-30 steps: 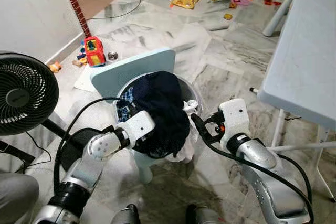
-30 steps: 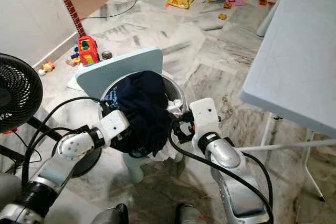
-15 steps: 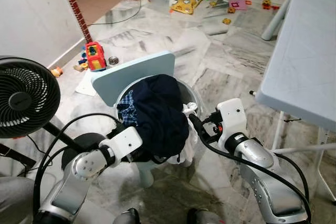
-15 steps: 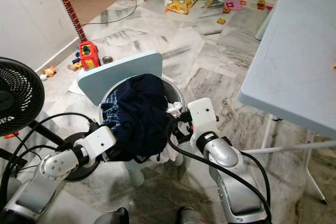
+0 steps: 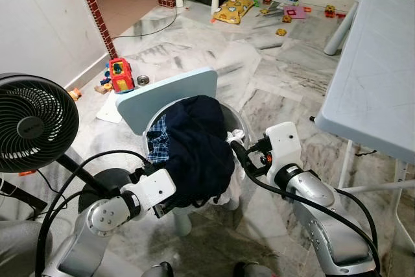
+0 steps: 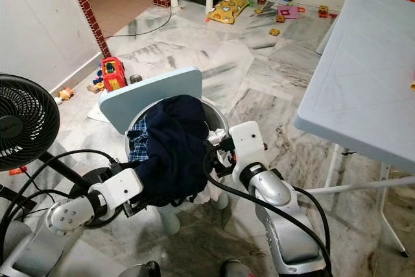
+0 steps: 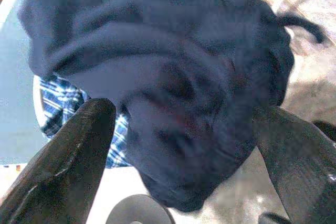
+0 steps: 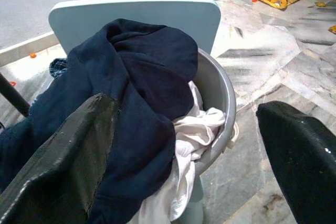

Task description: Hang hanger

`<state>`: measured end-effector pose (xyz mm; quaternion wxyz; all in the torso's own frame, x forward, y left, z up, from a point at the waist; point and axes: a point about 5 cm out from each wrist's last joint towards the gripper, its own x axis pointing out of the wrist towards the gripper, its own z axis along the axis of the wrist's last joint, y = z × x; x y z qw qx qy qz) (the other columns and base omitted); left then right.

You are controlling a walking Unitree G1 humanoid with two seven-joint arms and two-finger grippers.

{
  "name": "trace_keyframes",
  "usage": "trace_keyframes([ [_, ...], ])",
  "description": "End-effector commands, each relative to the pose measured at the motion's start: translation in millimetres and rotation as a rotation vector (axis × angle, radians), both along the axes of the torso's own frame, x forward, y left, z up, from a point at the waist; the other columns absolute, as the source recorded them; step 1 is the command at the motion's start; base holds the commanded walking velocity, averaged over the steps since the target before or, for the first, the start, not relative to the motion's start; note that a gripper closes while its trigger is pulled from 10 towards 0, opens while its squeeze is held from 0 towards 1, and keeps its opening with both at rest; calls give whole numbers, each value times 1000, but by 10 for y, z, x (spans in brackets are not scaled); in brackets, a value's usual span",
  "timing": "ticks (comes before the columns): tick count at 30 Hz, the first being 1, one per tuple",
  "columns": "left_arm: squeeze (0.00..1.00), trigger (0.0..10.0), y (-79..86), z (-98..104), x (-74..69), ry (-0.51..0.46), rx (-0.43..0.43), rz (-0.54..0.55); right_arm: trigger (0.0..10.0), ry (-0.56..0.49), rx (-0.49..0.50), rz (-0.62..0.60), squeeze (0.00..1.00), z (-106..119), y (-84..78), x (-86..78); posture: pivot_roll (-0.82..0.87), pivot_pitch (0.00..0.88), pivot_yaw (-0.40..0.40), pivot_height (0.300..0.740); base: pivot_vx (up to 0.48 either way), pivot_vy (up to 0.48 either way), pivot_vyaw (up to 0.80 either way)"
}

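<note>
Head stereo pair looks fwd and steeply down from above. Both eyes share the same stuff: grey basin (image 5: 241, 123) of laundry at frame centre, light blue chair back (image 5: 165, 96) behind it, black fan (image 5: 32, 123) at left edge, pale blue table (image 5: 376, 76) upper right, toys along the top. Right eye's framing sits slightly shifted vs the left.

Left wrist cam is v close, pointing into the dark navy garment (image 7: 173, 87), bit of blue plaid cloth (image 7: 55, 106) beside it. Right wrist cam sits further back, facing the same basin (image 8: 216, 90) and chair back (image 8: 131, 17) from the other side, marble floor (image 8: 273, 66) beyond.
</note>
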<state>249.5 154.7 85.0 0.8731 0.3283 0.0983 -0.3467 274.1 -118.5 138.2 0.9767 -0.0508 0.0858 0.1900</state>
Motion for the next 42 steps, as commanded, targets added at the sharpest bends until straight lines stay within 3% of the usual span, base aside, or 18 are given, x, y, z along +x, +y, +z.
trace_keyframes([
  [1,1000,10000,-18,159,4,-88,-53,4,10000,-3,0,1,0,-5,-2,-16,-103,143,29,740,0,0,0],
  [6,1000,10000,-14,234,-42,-175,-72,26,10000,-3,3,4,0,-9,16,-8,-94,144,28,740,0,0,0],
  [8,1000,10000,28,233,-133,-222,-76,64,10000,-2,8,10,0,-13,37,-4,-88,144,26,740,0,0,0],
  [12,1000,10000,97,192,-158,-230,-43,100,10000,-1,9,11,0,-18,44,-3,-86,143,25,740,0,0,0],
  [13,94,10000,183,123,-161,-207,-18,134,10000,-1,9,13,0,-18,45,-1,-85,142,24,740,0,0,0],
  [14,94,10000,183,123,-161,-207,-18,134,10000,-1,9,13,0,-18,45,-1,-85,142,24,740,0,0,0],
  [15,0,10000,231,69,-170,-188,-9,137,10000,-2,10,13,0,-18,46,1,-84,142,24,740,0,0,0],
  [17,0,10000,236,57,-175,-185,-8,130,10000,-2,10,13,0,-18,46,1,-84,142,24,740,0,0,0],
  [25,0,10000,410,-240,-189,114,98,57,10000,-5,11,12,0,-14,50,-5,-89,152,33,740,0,0,0],
  [28,0,10000,452,-314,-201,172,122,32,10000,-5,11,10,0,-12,51,-7,-88,155,34,740,0,0,0],
  [35,0,10000,479,-412,-68,198,123,41,10000,-6,12,10,0,-9,56,-9,-99,156,35,740,0,0,0],
  [42,0,10000,443,-434,226,133,72,111,10000,-12,3,0,0,13,13,-27,-131,162,34,740,0,0,0],
])
